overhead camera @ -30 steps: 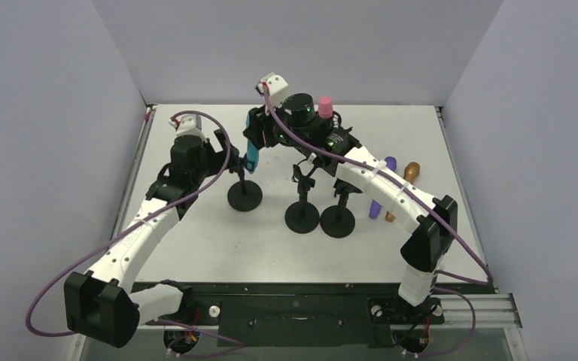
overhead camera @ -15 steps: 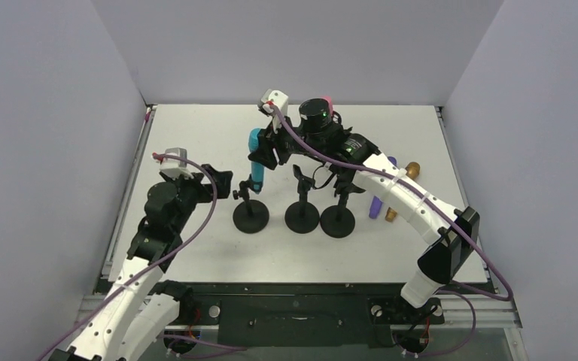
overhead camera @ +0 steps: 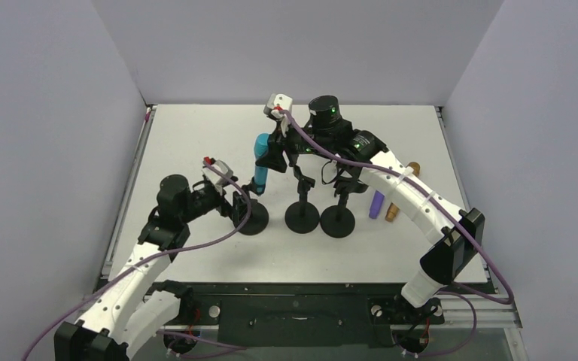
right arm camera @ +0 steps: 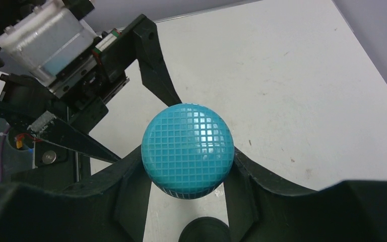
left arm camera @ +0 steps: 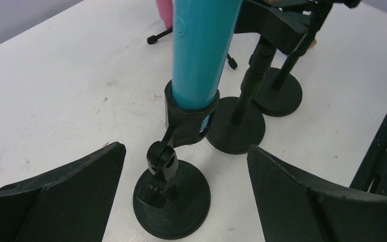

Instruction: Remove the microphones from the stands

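Right wrist view shows the right gripper (right arm camera: 186, 169) clamping the microphone (right arm camera: 187, 146) head; left wrist view shows its shaft seated in the stand clip (left arm camera: 187, 117), left gripper (left arm camera: 182, 151) wide.

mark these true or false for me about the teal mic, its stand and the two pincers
1. The teal microphone sits in the clip of its stand. True.
2. The left pincer is shut on the stand. False: it is open, its fingers either side of the stand's base.
3. The right pincer grips the teal microphone's head. True.
4. The purple microphone stands in a clip. False: it lies on the table.
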`<action>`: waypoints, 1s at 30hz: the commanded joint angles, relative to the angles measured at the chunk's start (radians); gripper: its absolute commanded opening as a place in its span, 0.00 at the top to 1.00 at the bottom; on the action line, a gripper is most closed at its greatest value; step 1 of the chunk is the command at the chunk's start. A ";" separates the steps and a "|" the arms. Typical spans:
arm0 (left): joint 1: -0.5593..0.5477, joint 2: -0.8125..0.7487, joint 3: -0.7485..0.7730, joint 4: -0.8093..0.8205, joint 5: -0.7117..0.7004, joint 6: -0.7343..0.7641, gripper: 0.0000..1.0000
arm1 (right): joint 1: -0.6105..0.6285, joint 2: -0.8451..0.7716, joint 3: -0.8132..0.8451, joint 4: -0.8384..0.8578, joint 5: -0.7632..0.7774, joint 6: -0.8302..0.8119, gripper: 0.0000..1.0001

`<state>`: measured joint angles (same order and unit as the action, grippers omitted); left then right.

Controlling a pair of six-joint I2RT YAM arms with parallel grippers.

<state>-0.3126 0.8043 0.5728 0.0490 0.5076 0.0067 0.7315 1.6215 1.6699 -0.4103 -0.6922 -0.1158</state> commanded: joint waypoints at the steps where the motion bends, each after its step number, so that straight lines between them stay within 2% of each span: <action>1: 0.004 0.092 0.117 -0.085 0.199 0.253 0.10 | -0.009 0.010 0.046 -0.008 -0.088 -0.015 1.00; 4: 0.018 0.131 0.160 -0.211 0.213 0.349 0.11 | -0.010 0.012 0.048 -0.011 -0.088 -0.014 1.00; 8: 0.059 0.162 0.175 -0.245 0.242 0.393 0.13 | -0.010 0.012 0.055 -0.013 -0.086 -0.015 1.00; 11: 0.077 0.199 0.174 -0.252 0.255 0.410 0.22 | -0.011 0.013 0.068 -0.028 -0.072 -0.022 1.00; 18: 0.080 0.287 0.170 -0.195 0.243 0.406 0.33 | -0.015 0.013 0.082 -0.034 -0.063 -0.027 1.00; 25: 0.079 0.300 0.122 -0.004 0.288 0.300 0.40 | -0.015 0.028 0.102 -0.038 -0.060 -0.024 1.00; 30: 0.077 0.335 0.115 0.016 0.307 0.295 0.48 | -0.012 0.042 0.115 -0.041 -0.053 -0.021 1.00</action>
<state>-0.2394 1.1114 0.6956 -0.0208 0.7647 0.3199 0.7204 1.6558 1.7325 -0.4755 -0.7197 -0.1379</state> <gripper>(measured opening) 0.561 0.444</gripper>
